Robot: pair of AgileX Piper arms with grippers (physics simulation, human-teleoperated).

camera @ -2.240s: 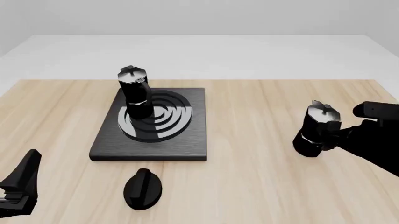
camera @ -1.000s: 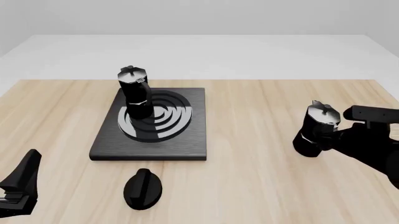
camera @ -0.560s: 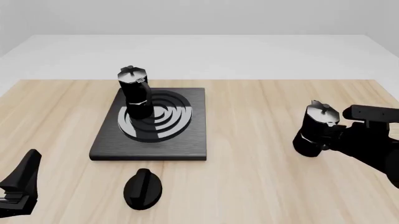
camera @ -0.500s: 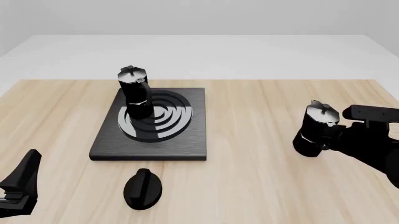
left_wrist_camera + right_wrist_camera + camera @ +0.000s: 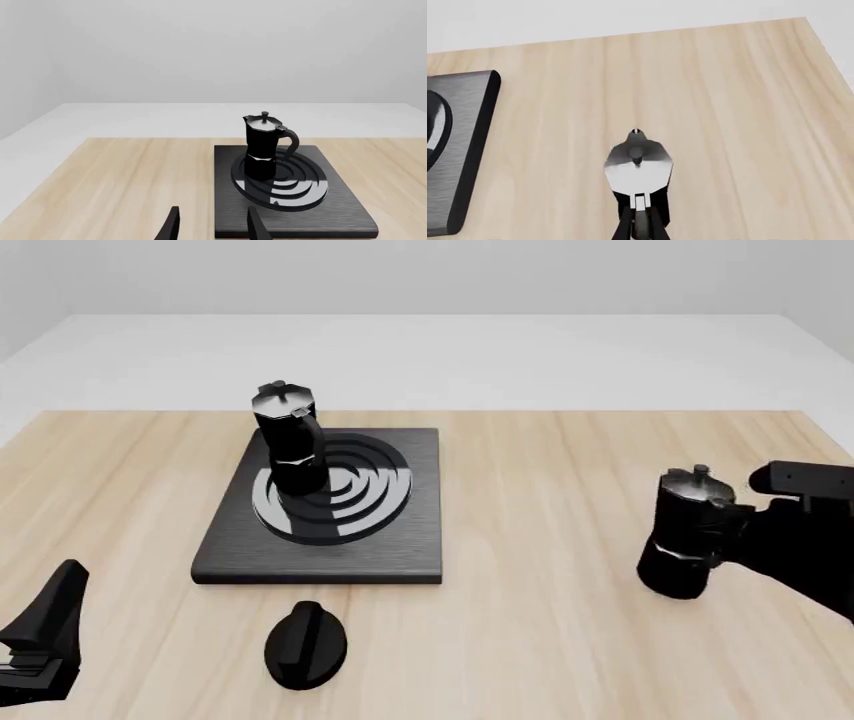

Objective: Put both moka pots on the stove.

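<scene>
Front view: right gripper (image 5: 727,530) pinching one moka pot (image 5: 686,532) by its handle; left gripper (image 5: 30,660) jaws spread.

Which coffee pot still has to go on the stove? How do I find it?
Find the dark square stove on the wooden table. One coffee pot already stands on its rings. The other coffee pot stands far right on bare wood, with the right gripper at its handle.

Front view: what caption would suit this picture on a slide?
One moka pot stands on the stove; the right hand grips the second pot off to the side.
</scene>
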